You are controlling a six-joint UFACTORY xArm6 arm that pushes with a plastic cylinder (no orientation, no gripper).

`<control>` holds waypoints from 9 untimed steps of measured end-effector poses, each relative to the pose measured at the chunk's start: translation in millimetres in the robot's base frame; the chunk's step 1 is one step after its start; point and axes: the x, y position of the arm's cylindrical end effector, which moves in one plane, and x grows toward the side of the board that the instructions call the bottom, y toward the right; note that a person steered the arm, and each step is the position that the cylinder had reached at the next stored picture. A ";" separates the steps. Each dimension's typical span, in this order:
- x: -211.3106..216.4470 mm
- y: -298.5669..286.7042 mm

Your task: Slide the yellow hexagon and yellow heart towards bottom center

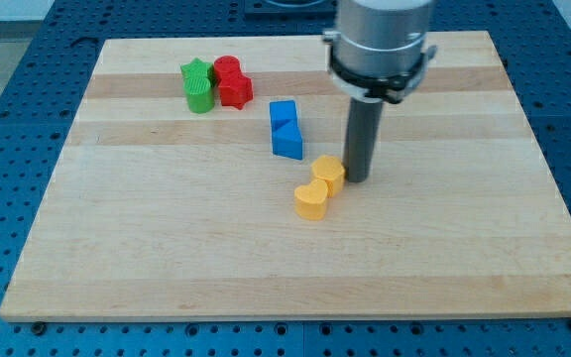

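Two yellow blocks are sitting just to the view's left of my tip (pixel 357 178), which is resting on the board (pixel 444 258) a little right of centre. Being a bare rod, it is gripping nothing; it is standing upright, right beside the yellow hexagon (pixel 329 174), so close that I cannot tell whether the two are touching. The yellow heart (pixel 311 199) is lying against the hexagon's lower left side, the pair forming a short diagonal near the middle of the board, well above its bottom edge. Further out, up and to the left of the hexagon, two blue blocks are standing together apart from the yellow pair; their shapes are looking like a cube and a triangle, though I cannot make them out for certain. Farther still, toward the top left, two red blocks (pixel 232 82) and two green blocks (pixel 198 85) are sitting clustered together, one of the green ones looking star-like.
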 end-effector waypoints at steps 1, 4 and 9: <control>-3.9 44.0; -27.2 17.5; 34.3 -25.7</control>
